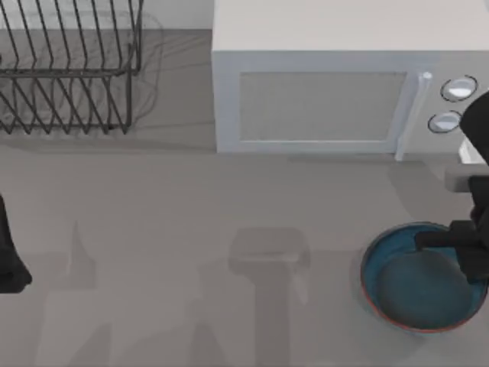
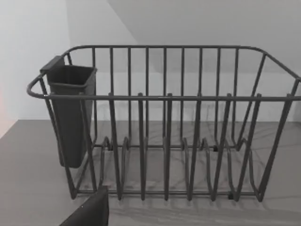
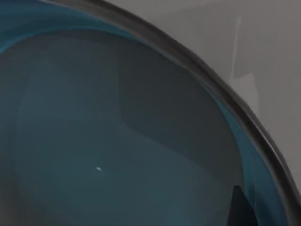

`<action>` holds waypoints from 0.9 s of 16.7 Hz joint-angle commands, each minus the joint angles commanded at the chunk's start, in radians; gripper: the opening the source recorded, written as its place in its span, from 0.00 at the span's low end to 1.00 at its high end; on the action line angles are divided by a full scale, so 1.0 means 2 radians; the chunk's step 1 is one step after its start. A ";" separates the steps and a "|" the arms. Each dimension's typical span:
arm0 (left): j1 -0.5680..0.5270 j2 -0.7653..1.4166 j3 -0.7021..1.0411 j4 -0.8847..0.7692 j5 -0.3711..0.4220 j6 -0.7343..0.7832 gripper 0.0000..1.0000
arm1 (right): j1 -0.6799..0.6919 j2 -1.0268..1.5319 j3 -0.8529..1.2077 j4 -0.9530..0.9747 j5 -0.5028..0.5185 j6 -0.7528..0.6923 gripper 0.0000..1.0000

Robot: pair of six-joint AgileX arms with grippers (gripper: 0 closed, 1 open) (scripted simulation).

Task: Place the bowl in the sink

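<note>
The glossy deep-blue bowl (image 1: 416, 287) with a thin reddish rim rests upright on the grey counter at the front right. My right gripper (image 1: 445, 240) hangs over the bowl's far right rim, reaching in from the right edge of the top view. The right wrist view looks closely into the bowl's blue inside (image 3: 117, 141), its rim curving across the picture. My left gripper (image 1: 9, 264) is parked at the far left edge of the counter, far from the bowl. The sink is out of view.
A white microwave (image 1: 321, 99) stands at the back, just behind the bowl. A dark wire dish rack (image 1: 69, 69) sits at the back left, and the left wrist view faces the rack (image 2: 164, 127) with its dark cutlery holder (image 2: 70, 113).
</note>
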 joint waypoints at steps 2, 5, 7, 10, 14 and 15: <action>0.000 0.000 0.000 0.000 0.000 0.000 1.00 | -0.001 -0.012 0.044 -0.069 0.000 -0.001 0.00; 0.000 0.000 0.000 0.000 0.000 0.000 1.00 | -0.002 -0.033 0.110 -0.166 0.000 -0.002 0.00; 0.000 0.000 0.000 0.000 0.000 0.000 1.00 | -0.003 -0.048 0.145 -0.206 0.000 -0.004 0.00; 0.000 0.000 0.000 0.000 0.000 0.000 1.00 | -0.004 -0.059 0.165 -0.227 0.000 -0.005 0.00; 0.000 0.000 0.000 0.000 0.000 0.000 1.00 | -0.002 -0.057 0.163 -0.225 0.000 -0.005 0.00; 0.000 0.000 0.000 0.000 0.000 0.000 1.00 | -0.003 -0.059 0.163 -0.220 -0.003 -0.007 0.00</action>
